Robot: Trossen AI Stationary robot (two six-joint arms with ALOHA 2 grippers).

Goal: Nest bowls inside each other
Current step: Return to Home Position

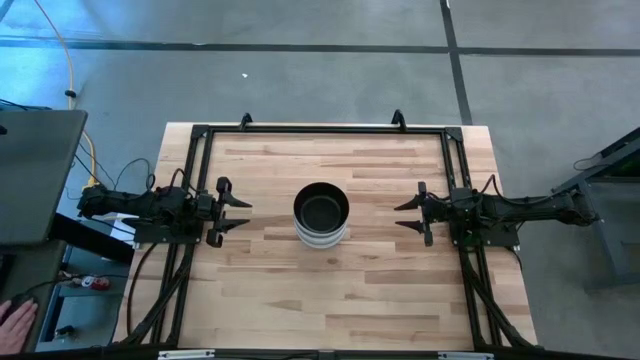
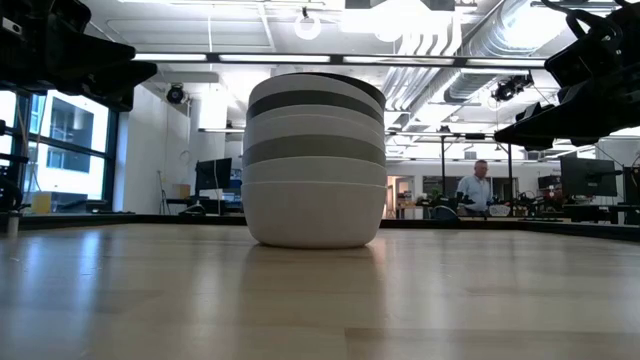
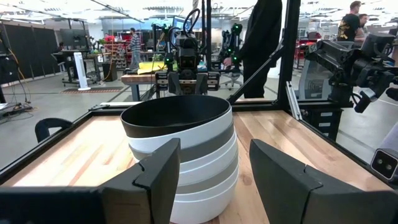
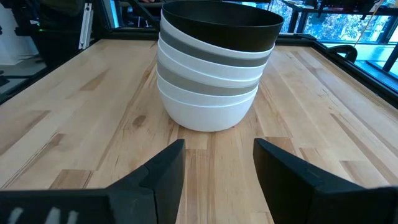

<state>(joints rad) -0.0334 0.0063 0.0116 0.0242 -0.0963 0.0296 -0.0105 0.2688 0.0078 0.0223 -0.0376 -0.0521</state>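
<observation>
One stack of nested bowls (image 1: 321, 214) stands on the middle of the wooden table, its white bottom bowl (image 2: 314, 215) resting on the tabletop. White and grey bowls alternate up the stack (image 4: 214, 74), and a black bowl (image 3: 176, 116) sits on top. My left gripper (image 1: 240, 214) hovers open at the table's left side, pointing at the stack from a distance. My right gripper (image 1: 405, 214) hovers open at the table's right side, also facing the stack. Both have nothing between their fingers (image 3: 211, 180) (image 4: 217, 174).
A black metal frame (image 1: 320, 129) runs along the table's far edge and down both sides. Bare wood lies all around the stack. A person's hand (image 1: 14, 322) shows off the table at the near left, and people stand in the room beyond (image 2: 478, 190).
</observation>
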